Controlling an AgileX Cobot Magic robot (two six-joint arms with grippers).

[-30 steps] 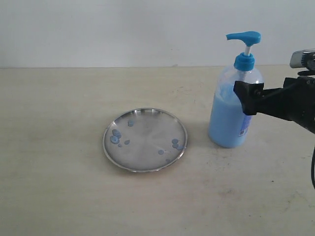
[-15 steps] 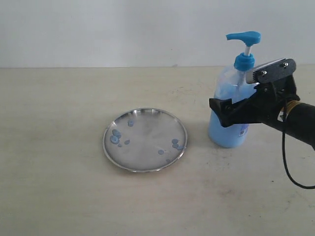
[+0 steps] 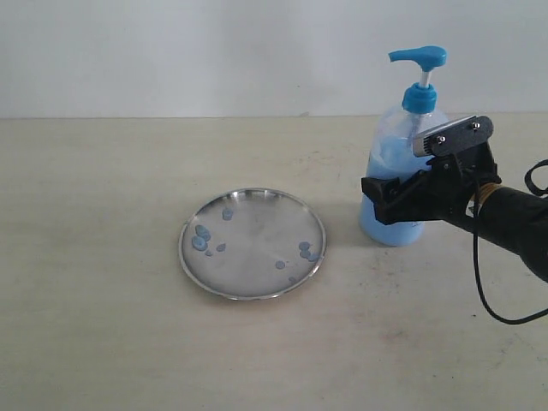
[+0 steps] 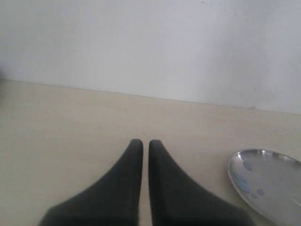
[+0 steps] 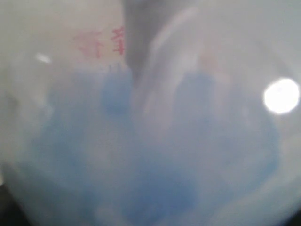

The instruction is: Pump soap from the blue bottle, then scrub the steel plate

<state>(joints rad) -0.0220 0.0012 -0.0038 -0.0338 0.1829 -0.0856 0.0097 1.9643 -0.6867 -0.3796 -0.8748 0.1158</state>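
Note:
The blue bottle (image 3: 396,150) stands right of the steel plate (image 3: 253,250), its bright blue pump head (image 3: 419,56) up. My right gripper (image 3: 381,199) reaches in from the right and is clamped around the bottle's lower body; one dark finger crosses the front. The right wrist view is filled by the blurred bottle (image 5: 150,141), so the jaws are hidden there. Small blue spots (image 3: 203,237) dot the plate. My left gripper (image 4: 146,143) hovers over bare table with its fingers nearly touching and nothing between them; the plate (image 4: 268,183) lies off to one side of it.
A pale wooden table (image 3: 94,300) runs back to a white wall (image 3: 171,51). The right arm's black cable (image 3: 492,291) loops over the table at the right. The left arm does not show in the exterior view.
My right gripper came in from the right edge and closed around the bottle's lower body. In the last half second the bottle shifted slightly up and left in the exterior view.

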